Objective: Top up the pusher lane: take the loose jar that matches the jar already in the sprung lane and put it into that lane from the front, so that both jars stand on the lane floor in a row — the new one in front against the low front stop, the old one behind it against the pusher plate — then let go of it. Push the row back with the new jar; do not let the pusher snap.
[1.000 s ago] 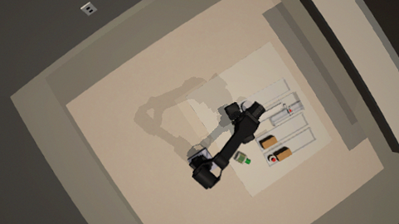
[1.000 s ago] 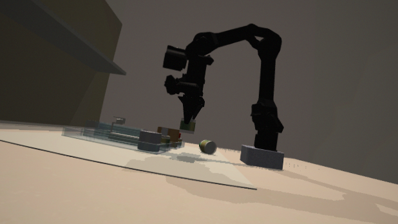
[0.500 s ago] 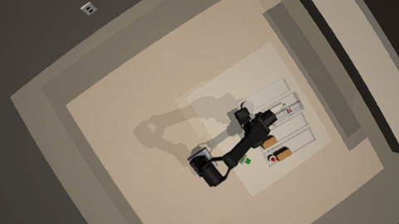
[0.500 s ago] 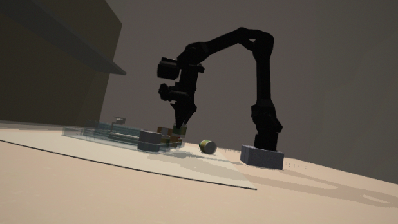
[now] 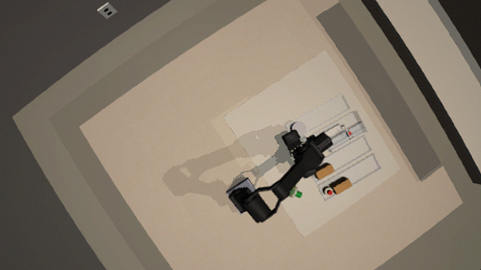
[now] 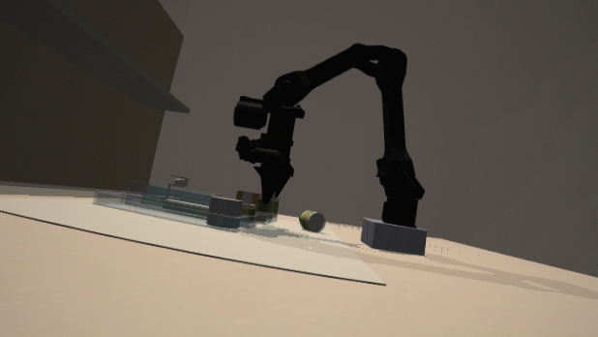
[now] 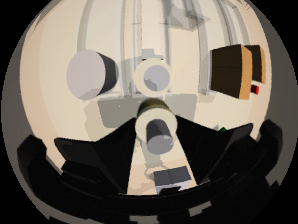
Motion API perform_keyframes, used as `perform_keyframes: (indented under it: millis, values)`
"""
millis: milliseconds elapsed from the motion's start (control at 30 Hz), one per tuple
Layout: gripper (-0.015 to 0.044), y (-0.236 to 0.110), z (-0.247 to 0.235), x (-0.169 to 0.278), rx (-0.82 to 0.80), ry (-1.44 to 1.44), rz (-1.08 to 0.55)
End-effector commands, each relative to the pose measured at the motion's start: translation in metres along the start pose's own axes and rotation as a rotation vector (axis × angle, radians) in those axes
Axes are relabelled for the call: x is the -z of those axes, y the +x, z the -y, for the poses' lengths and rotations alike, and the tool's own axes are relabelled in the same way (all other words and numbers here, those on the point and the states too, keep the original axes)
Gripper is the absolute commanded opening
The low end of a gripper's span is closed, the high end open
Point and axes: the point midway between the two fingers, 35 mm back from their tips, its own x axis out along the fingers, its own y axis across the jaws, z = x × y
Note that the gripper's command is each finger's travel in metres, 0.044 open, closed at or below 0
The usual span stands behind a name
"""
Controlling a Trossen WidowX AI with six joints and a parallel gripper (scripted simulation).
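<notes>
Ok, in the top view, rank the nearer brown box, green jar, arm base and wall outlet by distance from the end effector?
The end effector is shut on a jar.
1. Nearer brown box, in its lane just beside.
2. Green jar, beside the arm.
3. Arm base, off the mat's edge.
4. Wall outlet, far upper left.
</notes>
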Motion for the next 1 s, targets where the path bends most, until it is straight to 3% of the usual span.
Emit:
perform_keyframes:
  millis: [0,967]
  values:
    - [0.0000,0.001,0.000,-0.002,0.002,-0.004,0.000]
    - [0.0000,0.001,0.000,-0.016,0.002,-0.004,0.001]
